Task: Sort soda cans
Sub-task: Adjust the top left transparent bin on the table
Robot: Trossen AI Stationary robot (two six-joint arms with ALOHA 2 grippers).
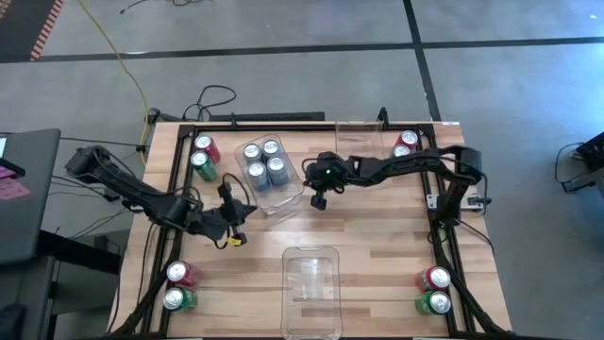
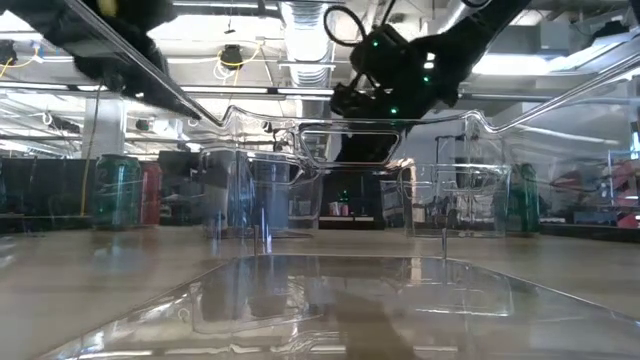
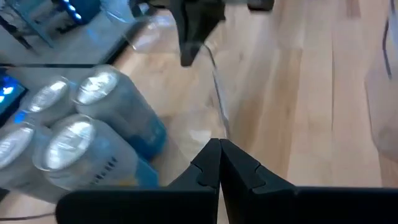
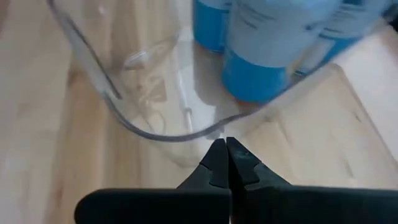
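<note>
Left of centre in the high view, my left end effector (image 1: 229,210) is clenched on the lower-left edge of a clear bin (image 1: 283,200). Four silver-blue cans (image 1: 265,161) stand inside that bin, above centre. Just right of it, my right end effector (image 1: 320,199) is clenched on the bin's right edge.

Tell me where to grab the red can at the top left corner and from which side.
Grip the red can across its round body just below the silver top, coming straight down. It stands upright; a green can touches one side, so set the fingers on the free sides. The left gripper, shut on the clear bin's rim, is nearer than the right gripper.
</note>
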